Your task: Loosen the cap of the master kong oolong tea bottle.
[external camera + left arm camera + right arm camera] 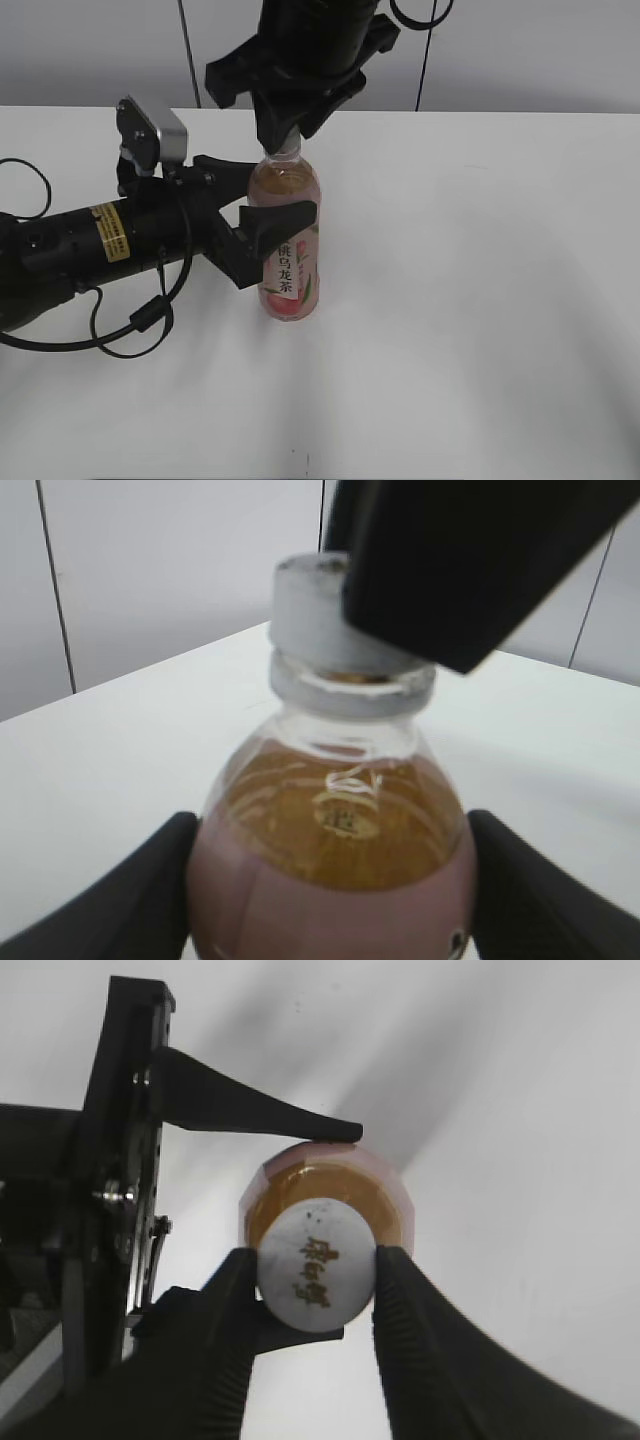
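A plain white table (480, 300) fills most of the exterior view, from the lower edge up to a straight back edge across the upper part of the frame. Soft grey shadows lie on its surface in the lower middle. Behind it, along the top of the frame, stands a pale grey wall (90, 50) crossed by thin dark vertical lines (187, 50). In the left wrist view the same wall (160, 560) shows as light panels with narrow dark seams at the upper left.
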